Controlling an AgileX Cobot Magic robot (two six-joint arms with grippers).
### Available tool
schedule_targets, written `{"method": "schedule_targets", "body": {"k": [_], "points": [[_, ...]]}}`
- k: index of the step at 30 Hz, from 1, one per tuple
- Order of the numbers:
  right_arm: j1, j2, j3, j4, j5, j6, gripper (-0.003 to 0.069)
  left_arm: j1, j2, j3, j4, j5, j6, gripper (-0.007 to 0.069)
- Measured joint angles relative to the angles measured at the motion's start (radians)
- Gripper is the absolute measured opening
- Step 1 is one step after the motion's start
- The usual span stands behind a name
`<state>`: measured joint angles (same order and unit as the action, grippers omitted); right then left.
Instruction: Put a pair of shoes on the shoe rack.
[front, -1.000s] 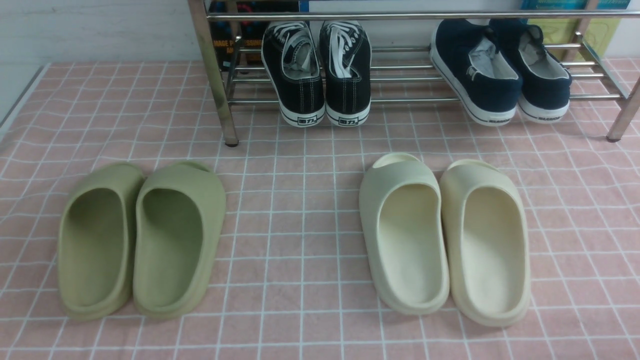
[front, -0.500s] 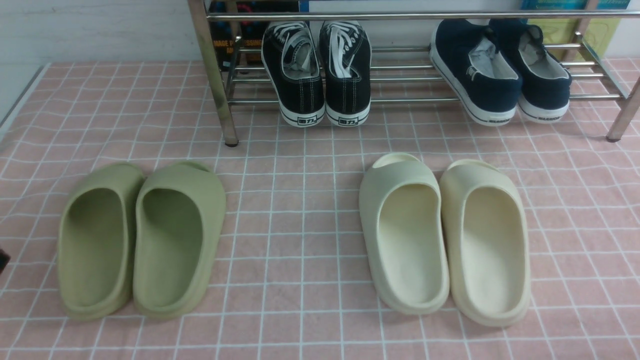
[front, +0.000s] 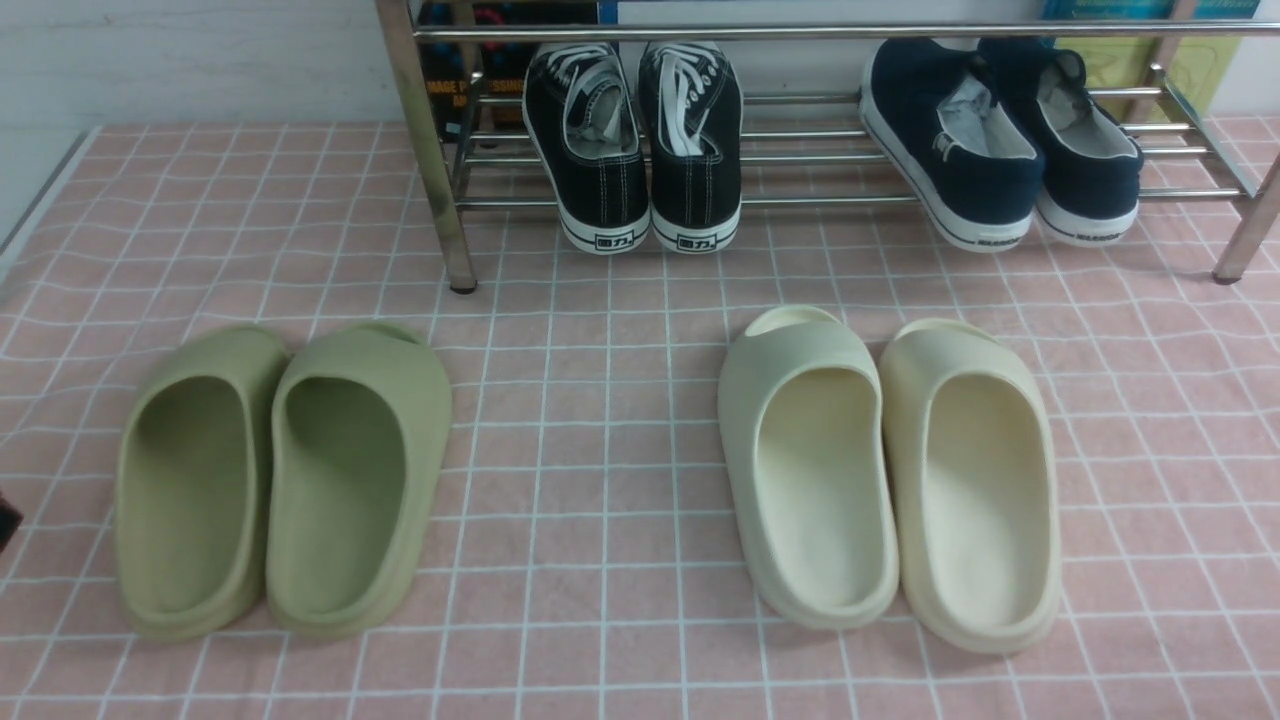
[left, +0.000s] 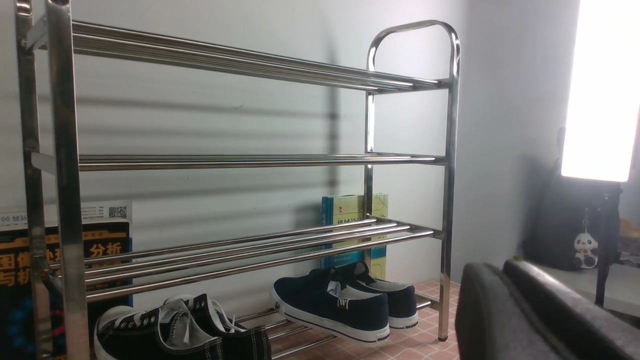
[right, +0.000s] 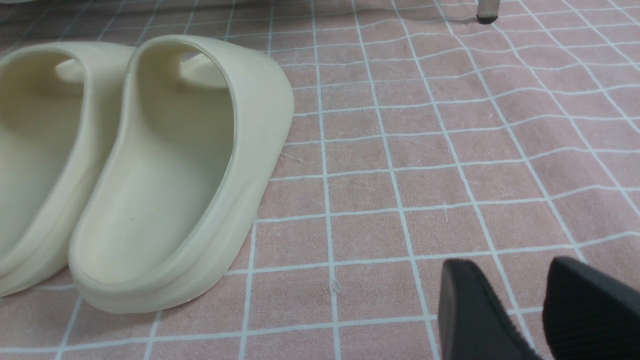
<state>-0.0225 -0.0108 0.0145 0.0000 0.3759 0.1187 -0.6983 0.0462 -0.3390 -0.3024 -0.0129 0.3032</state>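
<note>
Front view takes in the pink checked surface with the shoe rack standing along its far edge, chrome posts and tube rails gleaming. On the rack's lowest rails, toward its left post, sits the pair of shoes: black canvas, white laces, white stitching, white soles, heels toward the camera and overhanging the front rail. Navy slip-ons rest farther right on the same rails. Olive slippers lie near the surface's left edge, cream slippers right of centre.

Left wrist view alone reveals the rack's upper tiers, bare rails against the wall, plus books behind it. The left pincer shows closely set grey fingers gripping nothing. Right wrist view shows the right pincer, fingers slightly parted, empty, above the surface beside the cream slippers.
</note>
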Motion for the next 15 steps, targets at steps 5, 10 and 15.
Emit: {"method": "schedule_targets", "body": {"k": [5,10,15], "points": [[0.0,0.0,0.0,0.0,0.0,0.0,0.0237,0.015,0.0,0.018,0.025,-0.005,-0.001,0.0068],[0.0,0.0,0.0,0.0,0.0,0.0,0.0237,0.125,0.0,0.103,0.152,-0.128,-0.015,0.0074],[0.0,0.0,0.0,0.0,0.0,0.0,0.0237,0.298,0.0,0.245,0.282,-0.373,-0.128,0.0076]]}}
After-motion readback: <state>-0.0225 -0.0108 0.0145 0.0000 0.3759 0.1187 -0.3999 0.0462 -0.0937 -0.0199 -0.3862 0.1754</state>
